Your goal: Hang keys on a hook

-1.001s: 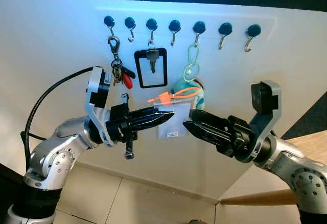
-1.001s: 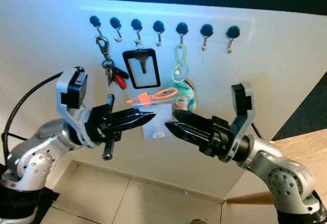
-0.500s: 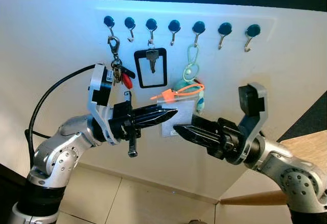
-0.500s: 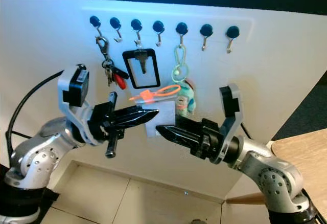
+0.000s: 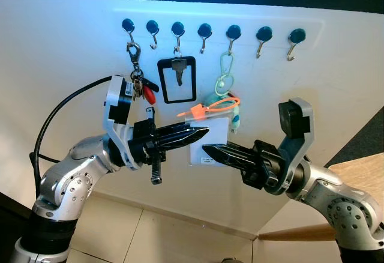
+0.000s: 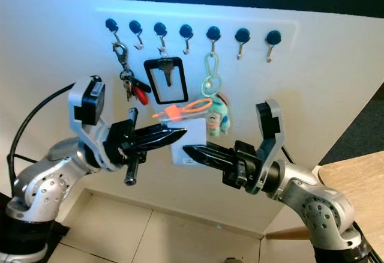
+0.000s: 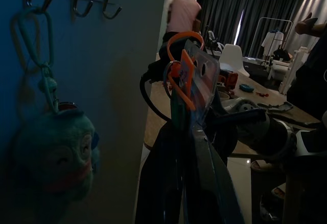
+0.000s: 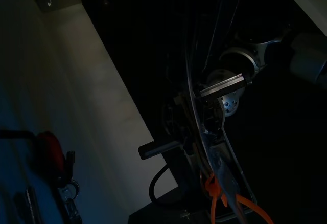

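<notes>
My left gripper (image 5: pixel 203 133) is shut on a clear card tag (image 5: pixel 213 132) with an orange loop (image 5: pixel 214 105), held out in front of the white wall. In the left wrist view the tag (image 7: pixel 200 75) stands up from the fingers. My right gripper (image 5: pixel 207 149), fingers together, points left with its tips at the tag's lower edge; I cannot tell whether they touch. Above runs a row of several hooks (image 5: pixel 204 32). The two rightmost hooks (image 5: pixel 264 35) hang bare.
A key bunch with a red fob (image 5: pixel 139 83) hangs on the leftmost hook. A black badge frame with a key (image 5: pixel 177 80) hangs on the third. A green carabiner with a teal plush (image 5: pixel 225 84) hangs on the fifth. A person (image 7: pixel 185 12) stands far behind.
My right gripper has moved left, up to the lower edge of the tag. My left gripper has risen slightly with the tag.
</notes>
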Robot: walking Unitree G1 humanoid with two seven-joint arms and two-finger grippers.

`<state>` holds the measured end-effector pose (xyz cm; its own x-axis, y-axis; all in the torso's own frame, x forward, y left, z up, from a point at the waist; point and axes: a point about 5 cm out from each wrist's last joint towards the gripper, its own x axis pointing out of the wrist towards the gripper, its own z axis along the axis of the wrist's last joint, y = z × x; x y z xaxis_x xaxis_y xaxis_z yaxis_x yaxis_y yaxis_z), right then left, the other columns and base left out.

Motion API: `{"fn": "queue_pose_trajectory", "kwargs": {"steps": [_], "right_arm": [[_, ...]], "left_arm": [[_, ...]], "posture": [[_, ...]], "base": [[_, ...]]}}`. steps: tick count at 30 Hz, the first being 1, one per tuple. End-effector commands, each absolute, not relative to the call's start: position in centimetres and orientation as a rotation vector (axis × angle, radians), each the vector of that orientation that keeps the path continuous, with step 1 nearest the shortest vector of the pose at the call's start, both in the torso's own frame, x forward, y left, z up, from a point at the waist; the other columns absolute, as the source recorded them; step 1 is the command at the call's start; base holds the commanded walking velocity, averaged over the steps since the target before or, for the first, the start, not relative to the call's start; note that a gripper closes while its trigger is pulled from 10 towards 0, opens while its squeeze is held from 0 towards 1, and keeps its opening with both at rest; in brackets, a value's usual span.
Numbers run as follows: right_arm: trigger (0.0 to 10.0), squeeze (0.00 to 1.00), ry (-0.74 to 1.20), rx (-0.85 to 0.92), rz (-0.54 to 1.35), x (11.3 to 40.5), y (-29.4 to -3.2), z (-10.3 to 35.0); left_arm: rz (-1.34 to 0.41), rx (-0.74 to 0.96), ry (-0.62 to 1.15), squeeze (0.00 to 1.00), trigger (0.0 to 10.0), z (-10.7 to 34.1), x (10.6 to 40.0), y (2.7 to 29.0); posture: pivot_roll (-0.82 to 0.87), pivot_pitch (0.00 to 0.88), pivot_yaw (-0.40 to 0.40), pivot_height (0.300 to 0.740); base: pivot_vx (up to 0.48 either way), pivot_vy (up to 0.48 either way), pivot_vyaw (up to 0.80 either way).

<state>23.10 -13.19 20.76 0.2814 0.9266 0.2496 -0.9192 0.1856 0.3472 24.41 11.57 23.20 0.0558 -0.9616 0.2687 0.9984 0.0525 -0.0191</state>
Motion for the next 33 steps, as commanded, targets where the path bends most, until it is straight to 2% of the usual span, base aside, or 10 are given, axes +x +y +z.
{"fn": "queue_pose_trajectory", "kwargs": {"steps": [1,2,3,4,6,7,17,33], "right_arm": [[0.0,0.0,0.0,0.468,1.267,23.3,-13.2,20.8],[0.0,0.0,-0.006,0.467,1.262,23.4,-13.3,20.8],[0.0,0.0,-0.009,0.467,1.26,23.4,-13.3,20.8],[0.0,0.0,-0.011,0.466,1.258,23.5,-13.3,20.8],[0.0,0.0,-0.018,0.467,1.258,23.5,-13.3,20.9],[0.0,0.0,-0.021,0.467,1.257,23.5,-13.3,20.9],[0.0,0.0,-0.04,0.459,1.254,23.6,-13.6,21.3],[0.0,0.0,-0.067,0.45,1.259,23.3,-14.4,21.9]], "left_arm": [[-1.529,-0.235,-0.193,0.0,0.0,22.9,24.2,11.2],[-1.529,-0.234,-0.195,0.0,2.5,22.9,24.2,11.2],[-1.529,-0.233,-0.196,0.0,2.5,22.9,24.2,11.2],[-1.529,-0.232,-0.196,0.0,8.9,22.9,24.2,11.2],[-1.523,-0.253,-0.196,0.0,9.3,22.9,24.3,11.3],[-1.514,-0.266,-0.193,1.0,10.0,22.9,24.4,11.4],[-1.419,-0.254,-0.177,1.0,10.0,22.3,25.2,13.0],[-1.17,-0.243,-0.068,1.0,10.0,19.1,25.4,17.9]], "posture": [[-0.14,0.065,0.067,0.74],[-0.14,0.065,0.067,0.74],[-0.14,0.065,0.067,0.74],[-0.14,0.065,0.067,0.74],[-0.14,0.064,0.069,0.74],[-0.14,0.064,0.069,0.74],[-0.14,0.066,0.068,0.74],[-0.13,0.074,0.065,0.74]], "base": [[0.0,0.0,0.0],[0.0,0.0,0.0],[0.0,0.0,0.0],[0.0,0.0,0.0],[0.0,0.0,0.0],[0.0,0.0,0.0],[0.0,0.0,0.0],[0.0,0.0,0.0]]}}
